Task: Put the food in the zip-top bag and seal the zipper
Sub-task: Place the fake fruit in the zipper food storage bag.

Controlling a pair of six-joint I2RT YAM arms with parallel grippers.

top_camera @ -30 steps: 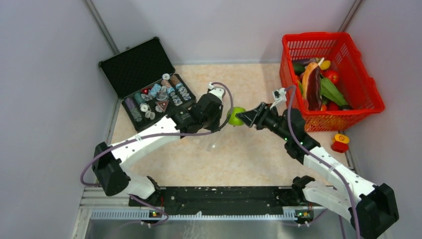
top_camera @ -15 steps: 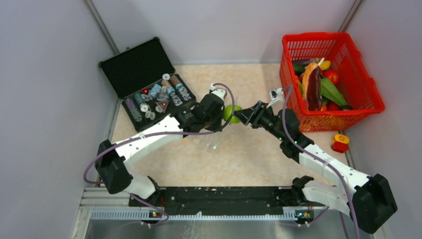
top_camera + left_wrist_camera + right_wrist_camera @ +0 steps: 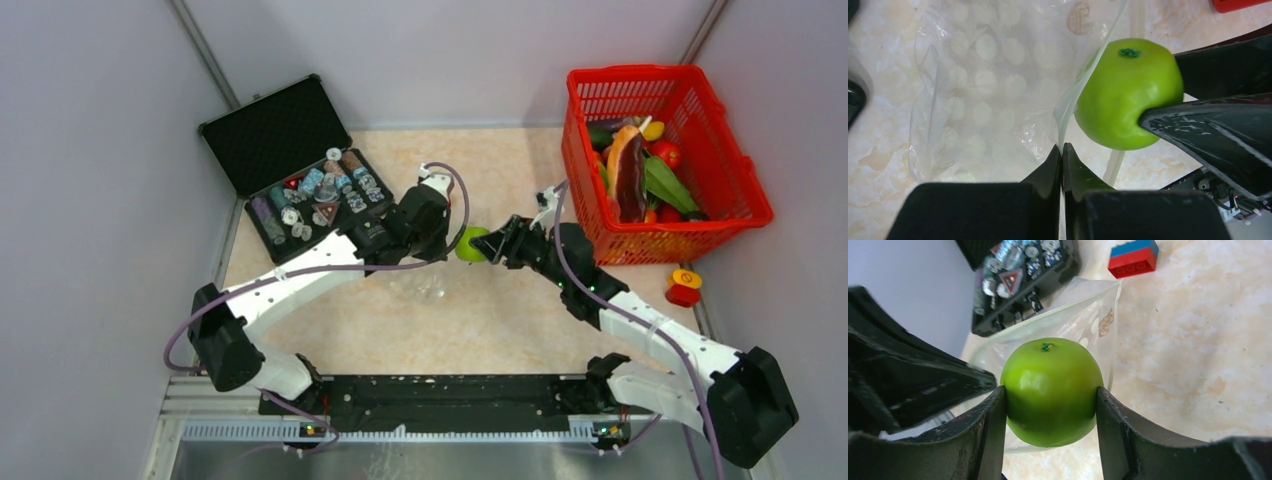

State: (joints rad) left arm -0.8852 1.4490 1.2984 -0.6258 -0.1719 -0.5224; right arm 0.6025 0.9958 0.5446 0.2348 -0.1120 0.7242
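- Black case [image 3: 275,130] lies open at the far left of the beige marbled counter [image 3: 480,320].
- Left fingers [image 3: 1048,167] are pinched together on the edge of the clear, crinkly zip-top bag [image 3: 973,75], mid-counter.
- Right fingers [image 3: 990,440] clamp a glossy green fruit [image 3: 1050,390] against the bag's open edge.
- Red basket [image 3: 630,73] stands far right, with pale walls around.

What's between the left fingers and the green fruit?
Only the raised edge of the zip-top bag, pinched by the left fingers; the green fruit sits just past it. Clearest in the left wrist view.
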